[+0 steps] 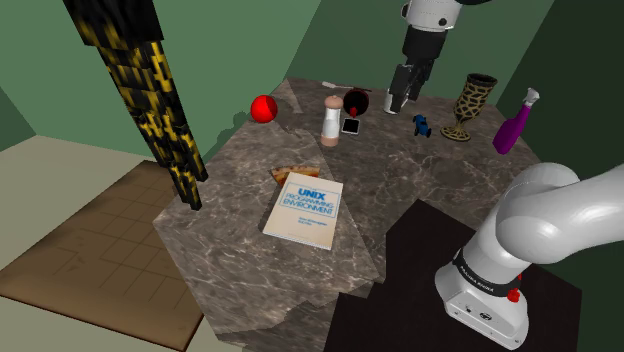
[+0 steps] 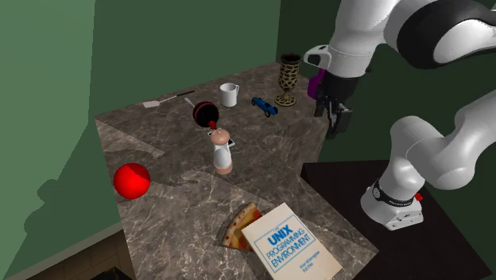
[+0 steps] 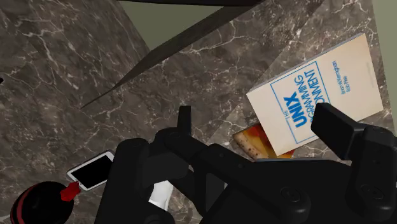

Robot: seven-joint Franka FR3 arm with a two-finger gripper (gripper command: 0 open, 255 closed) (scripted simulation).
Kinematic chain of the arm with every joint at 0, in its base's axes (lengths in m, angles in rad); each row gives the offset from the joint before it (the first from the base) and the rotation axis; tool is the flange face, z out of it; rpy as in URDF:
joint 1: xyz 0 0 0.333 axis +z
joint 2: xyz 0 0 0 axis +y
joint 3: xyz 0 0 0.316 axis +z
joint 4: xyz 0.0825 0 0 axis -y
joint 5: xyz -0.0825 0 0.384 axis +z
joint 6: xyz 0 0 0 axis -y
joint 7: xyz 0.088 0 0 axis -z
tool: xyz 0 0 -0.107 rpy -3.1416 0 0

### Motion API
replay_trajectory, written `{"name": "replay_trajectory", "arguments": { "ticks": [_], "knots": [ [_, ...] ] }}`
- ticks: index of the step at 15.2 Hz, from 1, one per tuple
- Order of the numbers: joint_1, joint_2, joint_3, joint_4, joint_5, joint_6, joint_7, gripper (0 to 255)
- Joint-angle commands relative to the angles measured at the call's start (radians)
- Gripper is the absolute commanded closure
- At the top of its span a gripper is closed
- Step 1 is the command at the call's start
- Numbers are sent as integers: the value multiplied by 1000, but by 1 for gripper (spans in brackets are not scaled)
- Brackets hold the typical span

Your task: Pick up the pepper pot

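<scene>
The claw (image 1: 401,102) hangs above the marbled tabletop (image 1: 230,240) with its two black fingers spread wide and nothing between them. The pepper pot (image 1: 331,122), a white body on a pinkish-tan base, stands upright on the table. It is lower than the claw and off to its left in the shoulder view, well apart from the fingers. Between pot and claw sits a black-and-red round thing (image 1: 356,100), and a phone (image 1: 350,126) lies flat just beside the pot on the claw's side. On the claw's other side in that view stand a small blue toy car (image 1: 422,124), a patterned goblet (image 1: 472,107) and a purple bottle (image 1: 515,125). Beyond the pot from the claw rests a red ball (image 1: 263,108). Nearer the stand lies a book (image 1: 304,210) — an orange wedge (image 1: 290,173) touches its corner.
</scene>
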Motion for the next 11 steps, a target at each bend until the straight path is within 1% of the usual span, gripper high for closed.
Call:
{"name": "replay_trajectory", "arguments": {
  "ticks": [1,6,11],
  "knots": [
    [0,0,0,0,0,0,0,0],
    [0,203,-53,107,-21,78,-80,0],
    [3,410,-97,246,-21,127,-161,0]
  ]
}}
